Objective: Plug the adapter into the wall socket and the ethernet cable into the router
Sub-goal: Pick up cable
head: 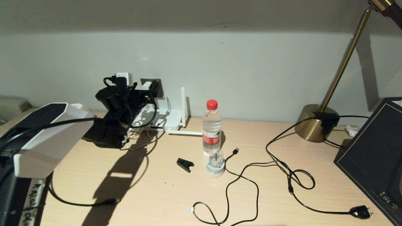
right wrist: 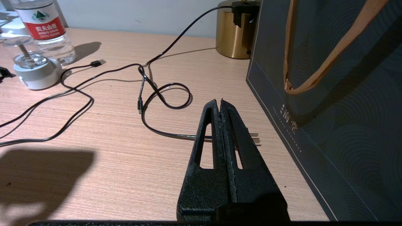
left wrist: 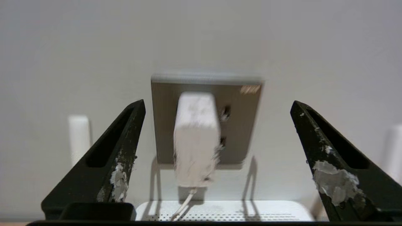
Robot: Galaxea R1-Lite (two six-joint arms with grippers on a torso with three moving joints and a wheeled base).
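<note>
The white adapter sits against the grey wall socket, and its thin white cord hangs down onto the router. My left gripper is open in front of it, with a finger on each side and neither touching it. In the head view that gripper is up at the wall socket, above the router. The ethernet cable's clear connector lies loose near the table's front edge. My right gripper is shut on nothing, low over the table beside a dark bag.
A water bottle and a small round stand stand mid-table, with a black clip to their left. A USB plug and a black mains plug trail tangled black cords. The brass lamp and dark bag are on the right.
</note>
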